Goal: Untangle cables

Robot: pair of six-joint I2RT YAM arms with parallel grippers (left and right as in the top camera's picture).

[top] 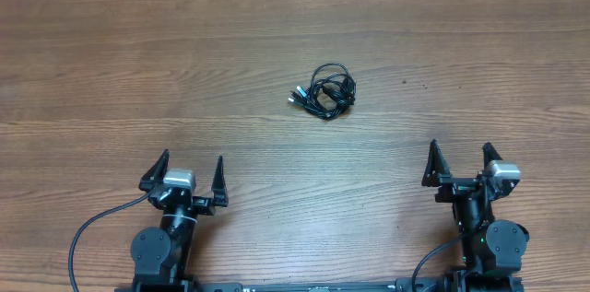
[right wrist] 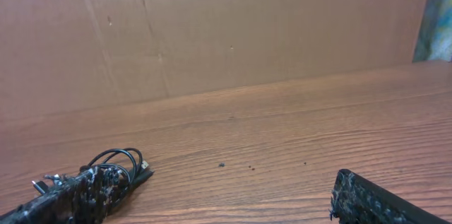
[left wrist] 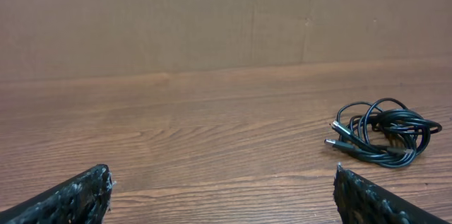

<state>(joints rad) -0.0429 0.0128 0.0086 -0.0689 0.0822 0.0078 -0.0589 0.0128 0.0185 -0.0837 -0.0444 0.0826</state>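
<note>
The cables [top: 326,91] lie as one small tight black bundle with plug ends on the wooden table [top: 111,71], a little right of centre. My left gripper [top: 188,171] rests open near the front edge, well short and left of them. My right gripper [top: 459,162] is also open, at the front right. From the left wrist the cables [left wrist: 385,133] sit ahead to the right, beyond the wide-apart fingertips [left wrist: 353,189]. From the right wrist the cables [right wrist: 116,164] show at lower left, partly behind the left fingertip [right wrist: 67,199]. Nothing is between either pair of fingers.
A brown cardboard wall [left wrist: 212,19] stands along the table's far edge. A few dark specks [right wrist: 221,164] dot the wood to the right of the bundle. Thick black wires [top: 88,232] run from the arm bases at the front edge.
</note>
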